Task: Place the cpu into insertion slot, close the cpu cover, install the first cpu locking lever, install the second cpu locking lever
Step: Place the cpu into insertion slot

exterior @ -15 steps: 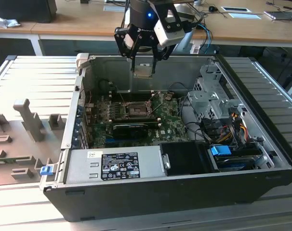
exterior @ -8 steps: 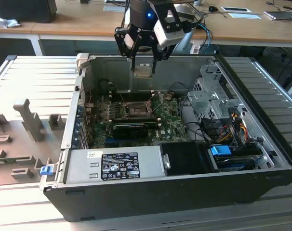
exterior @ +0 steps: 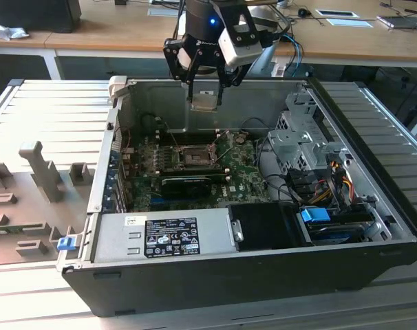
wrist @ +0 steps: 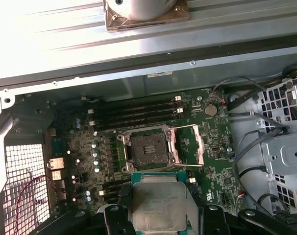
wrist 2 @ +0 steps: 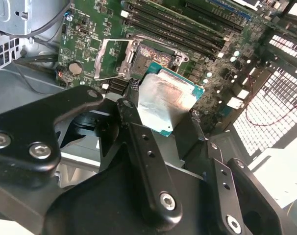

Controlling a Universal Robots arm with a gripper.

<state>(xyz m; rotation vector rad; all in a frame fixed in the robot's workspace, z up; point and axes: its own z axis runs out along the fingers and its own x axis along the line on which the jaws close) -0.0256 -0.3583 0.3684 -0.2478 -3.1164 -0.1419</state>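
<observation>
CPU hangs in my gripper, well above the open computer case and touching nothing else. Reading the exterior view as a clock face centred on the insertion slot, the chip sits at about twelve o'clock, near the case's back wall. The grey power supply lies at six o'clock and the metal drive cage at about three o'clock.

In both wrist views the black fingers press on opposite edges of the CPU, so the gripper is clamped firmly on it. The chip's silver-grey metal top faces the cameras, and a strip of its green edge shows in the second wrist view.

In the first wrist view the CPU sits between the fingers of the gripper, apart from the insertion slot on the green motherboard. The slot is bare, its dark centre exposed. The CPU cover is swung open and stands just beside the slot, on the side towards the round coin cell. The long memory sticks run along the slot's far side.

The second wrist view shows the same: insertion slot uncovered, CPU cover lifted clear beside it, memory sticks beyond.
</observation>
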